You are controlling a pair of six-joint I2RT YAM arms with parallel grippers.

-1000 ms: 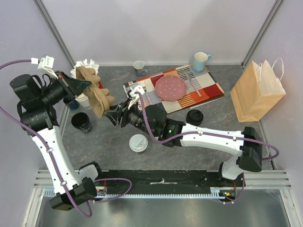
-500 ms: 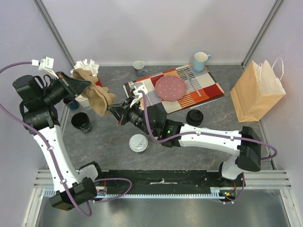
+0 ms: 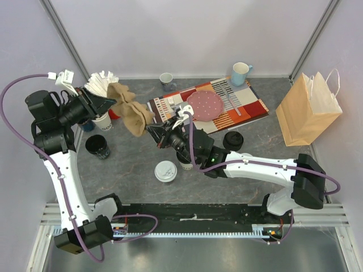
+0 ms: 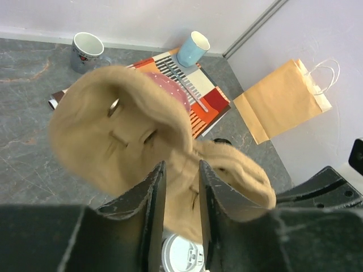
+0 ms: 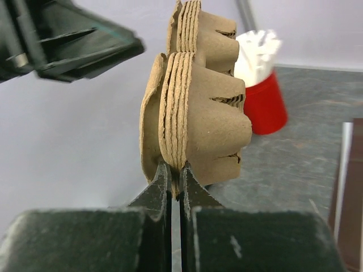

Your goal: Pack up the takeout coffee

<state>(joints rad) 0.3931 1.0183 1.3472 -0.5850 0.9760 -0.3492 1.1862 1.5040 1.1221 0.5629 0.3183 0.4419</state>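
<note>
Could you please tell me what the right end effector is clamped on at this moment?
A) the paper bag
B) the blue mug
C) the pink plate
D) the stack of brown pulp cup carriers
D: in the right wrist view, the right end effector pinches the lower edge of the stack of brown pulp cup carriers between its closed fingers.

The 2 arms, left arm point(image 3: 63, 181) and right arm point(image 3: 261, 168), share glossy white tubular links between bulky black joint housings, a purple cable point(image 3: 17, 84) looping along each, angular matte-black fingers point(image 4: 148, 204), and 1 small green light point(image 3: 212, 159) on the right arm's housing.
</note>
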